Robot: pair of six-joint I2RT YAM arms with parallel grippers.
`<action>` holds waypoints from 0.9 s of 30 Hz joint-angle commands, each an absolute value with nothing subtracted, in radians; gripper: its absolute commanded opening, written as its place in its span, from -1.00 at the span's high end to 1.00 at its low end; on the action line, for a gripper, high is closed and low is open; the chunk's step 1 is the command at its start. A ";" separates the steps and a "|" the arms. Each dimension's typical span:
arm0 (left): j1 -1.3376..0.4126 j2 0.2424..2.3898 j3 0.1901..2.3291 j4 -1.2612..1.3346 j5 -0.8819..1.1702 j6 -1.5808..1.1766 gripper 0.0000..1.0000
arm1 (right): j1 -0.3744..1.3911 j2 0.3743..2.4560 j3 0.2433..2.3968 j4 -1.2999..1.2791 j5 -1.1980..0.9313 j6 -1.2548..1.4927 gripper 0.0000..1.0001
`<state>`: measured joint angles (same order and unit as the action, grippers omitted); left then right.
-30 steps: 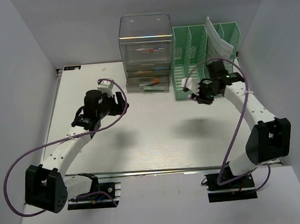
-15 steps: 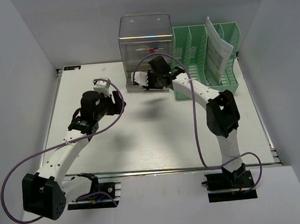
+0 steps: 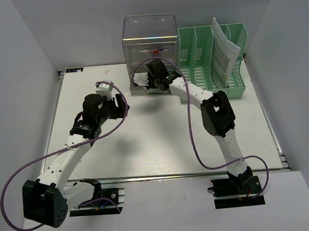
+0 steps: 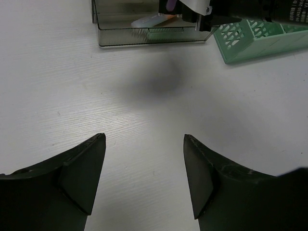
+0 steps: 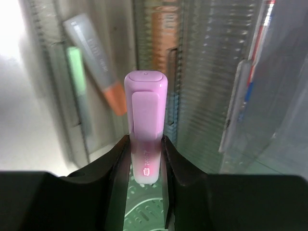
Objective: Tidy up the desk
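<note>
Right gripper (image 5: 146,159) clamped on lilac capped plastic tube (image 5: 146,110), at clear plastic drawer unit (image 3: 149,41), far centre. Left gripper (image 4: 144,159) wide open, empty, above off-white flat desk (image 3: 162,141), which spans beneath both arms.

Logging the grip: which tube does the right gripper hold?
The pink tube, clamped in the right gripper; the grey-orange tube and the green tube lie in the drawer behind.

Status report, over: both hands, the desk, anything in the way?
Left hand open, empty, above the desk. Right hand shut on a pink capped stick, facing the clear drawer unit. Nothing seen blocking it.
</note>
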<state>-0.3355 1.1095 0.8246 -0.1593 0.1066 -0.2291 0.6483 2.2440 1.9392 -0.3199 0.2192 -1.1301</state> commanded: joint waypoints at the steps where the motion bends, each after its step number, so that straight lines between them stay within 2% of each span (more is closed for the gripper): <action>1: -0.331 1.072 0.851 -0.169 0.098 -0.227 -0.51 | 0.647 2.293 2.006 -0.261 0.275 -1.132 0.85; 2: -0.331 1.071 0.850 -0.169 0.098 -0.229 -0.51 | 0.649 2.299 2.006 -0.261 0.281 -1.124 0.72; 6: -0.331 1.071 0.848 -0.167 0.098 -0.229 -0.51 | 0.649 2.307 1.999 -0.262 0.284 -1.104 0.40; 11: -0.331 1.069 0.848 -0.169 0.095 -0.227 -0.51 | 0.649 2.325 1.996 -0.246 0.317 -1.089 0.16; 14: -0.331 1.068 0.848 -0.169 0.094 -0.227 -0.51 | 0.649 2.321 1.993 -0.244 0.324 -1.081 -0.06; 18: -0.331 1.068 0.848 -0.169 0.094 -0.229 -0.51 | 0.649 2.309 1.985 -0.247 0.322 -1.078 -0.19; 19: -0.331 1.068 0.850 -0.170 0.094 -0.229 -0.51 | 0.649 2.307 1.985 -0.250 0.319 -1.077 -0.16; 22: -0.331 1.063 0.848 -0.170 0.089 -0.229 -0.51 | 0.649 2.267 1.996 -0.287 0.284 -1.048 0.15; 23: -0.331 1.060 0.848 -0.170 0.086 -0.227 -0.51 | 0.647 2.252 1.993 -0.297 0.269 -1.025 0.53; 26: -0.331 1.046 0.844 -0.166 0.087 -0.227 -0.51 | 0.641 2.178 1.976 -0.365 0.143 -0.980 0.99; 27: -0.331 1.045 0.845 -0.163 0.090 -0.229 -0.51 | 0.640 2.160 1.973 -0.433 0.099 -0.979 1.00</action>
<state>-0.3355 1.0878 0.8246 -0.1654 0.0940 -0.2291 0.6468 2.2978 1.9659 -0.3443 0.2268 -1.0313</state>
